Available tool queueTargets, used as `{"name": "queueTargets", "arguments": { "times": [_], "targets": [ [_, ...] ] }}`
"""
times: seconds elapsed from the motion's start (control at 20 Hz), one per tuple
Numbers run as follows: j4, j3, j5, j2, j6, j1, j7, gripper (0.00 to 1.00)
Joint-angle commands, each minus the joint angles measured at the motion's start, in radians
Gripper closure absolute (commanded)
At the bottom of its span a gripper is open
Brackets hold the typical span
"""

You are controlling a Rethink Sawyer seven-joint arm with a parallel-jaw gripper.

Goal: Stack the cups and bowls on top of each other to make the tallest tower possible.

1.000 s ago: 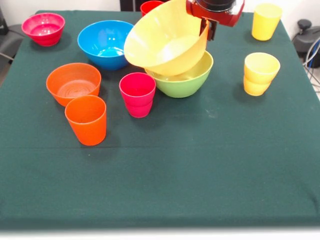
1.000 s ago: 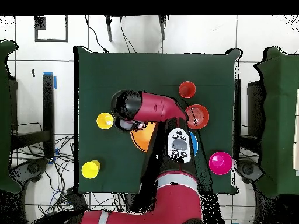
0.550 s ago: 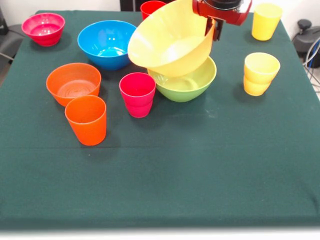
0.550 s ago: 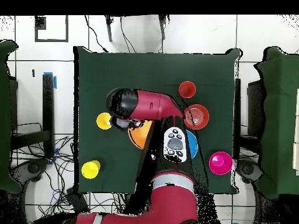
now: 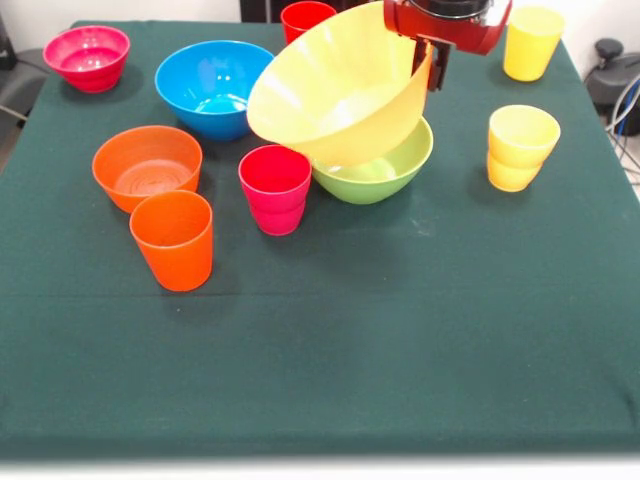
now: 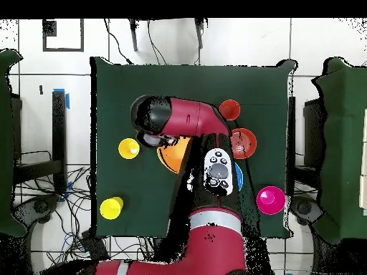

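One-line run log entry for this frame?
gripper: shut on yellow bowl rim | bowl: tilted, over green bowl | stack: not seated

A green-clothed table (image 6: 143,93) stands on a white tiled floor (image 6: 244,43), with cables (image 6: 64,208) trailing beside it.

The robot arm (image 6: 188,125) is a thick, rounded tube in glossy dark red. Its wrist end (image 6: 147,118) is a black, dome-shaped cap. On the arm, nearer the base than that cap, sits a white oval panel (image 6: 217,170) with dark buttons. The base segment (image 6: 211,247) is broad and red. From the front, a red housing (image 5: 447,22) with a black core shows.
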Motion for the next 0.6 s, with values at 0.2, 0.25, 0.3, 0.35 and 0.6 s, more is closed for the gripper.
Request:
{"name": "queueTargets", "arguments": {
  "times": [0.2,0.25,0.3,0.35,0.6],
  "targets": [
    [0.073,0.071,-0.073,-0.035,-0.023,0.024,-0.042,1.00],
    [0.099,0.067,-0.068,-0.047,-0.041,0.032,-0.023,1.00],
    [0.113,0.064,-0.071,-0.053,-0.062,0.038,-0.016,1.00],
    [0.122,0.064,-0.068,-0.055,-0.068,0.040,-0.011,1.00],
    [0.109,0.071,-0.070,-0.034,-0.081,0.039,-0.007,1.00]
  ]
}}
